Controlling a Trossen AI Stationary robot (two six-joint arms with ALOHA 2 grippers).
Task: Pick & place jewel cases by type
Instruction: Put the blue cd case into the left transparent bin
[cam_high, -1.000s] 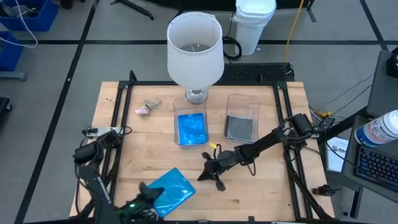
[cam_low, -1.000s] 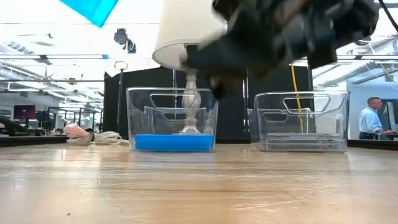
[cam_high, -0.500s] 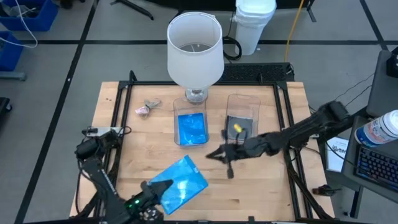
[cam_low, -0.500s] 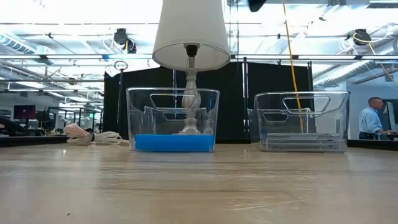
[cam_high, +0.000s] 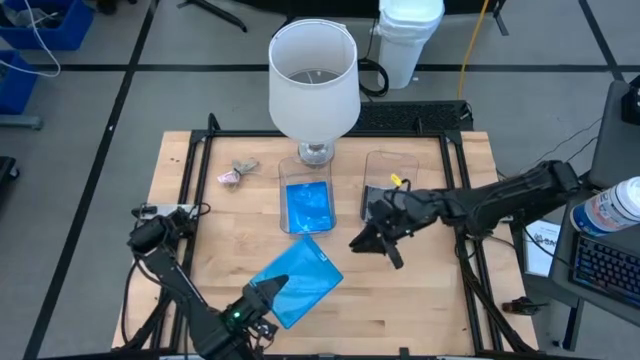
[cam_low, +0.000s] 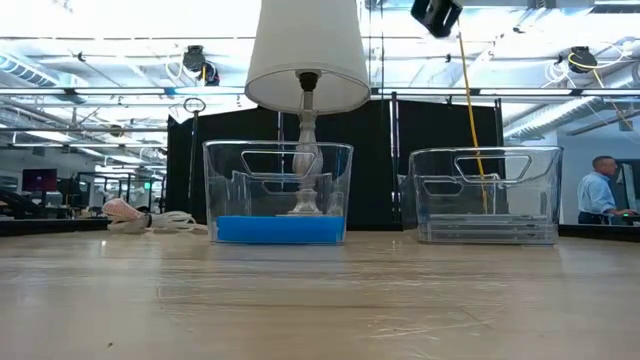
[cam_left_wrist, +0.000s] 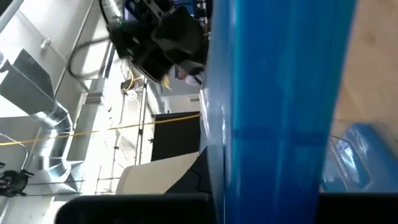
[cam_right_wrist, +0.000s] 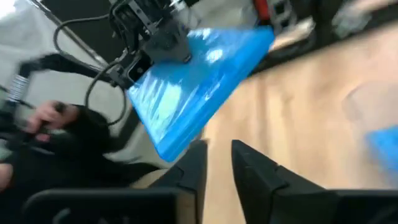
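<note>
A bright blue jewel case (cam_high: 303, 282) hangs above the table's near middle, with my left gripper (cam_high: 267, 297) shut on it. The left wrist view shows the case (cam_left_wrist: 280, 106) edge on. The right wrist view shows its broad face (cam_right_wrist: 199, 87). My right gripper (cam_high: 375, 241) is raised over the table, just near of the right clear tub (cam_high: 388, 172). Its fingers (cam_right_wrist: 252, 168) stand a little apart with nothing between them. The left clear tub (cam_high: 307, 207) holds blue cases flat on its floor (cam_low: 278, 229). Grey cases lie flat in the right tub (cam_low: 487, 232). My left gripper pinches the blue case at its near left edge (cam_high: 277, 296) between its two fingers. The fingers come in about level from the table's near left side. The case is lifted clear of the table with its broad face up and sticks out toward the tubs.
A lamp with a white shade (cam_high: 313, 75) stands at the far edge behind the left tub. A small pinkish lump (cam_high: 230, 177) lies at the far left. A black frame (cam_high: 455, 150) runs round the table. A person (cam_low: 600, 190) stands in the room beyond.
My right gripper has risen from just above the table and gone toward the far right, up to the right tub. My left gripper has carried the blue case toward the table's middle and far edge, and the case has turned about while staying clear of the wood.
</note>
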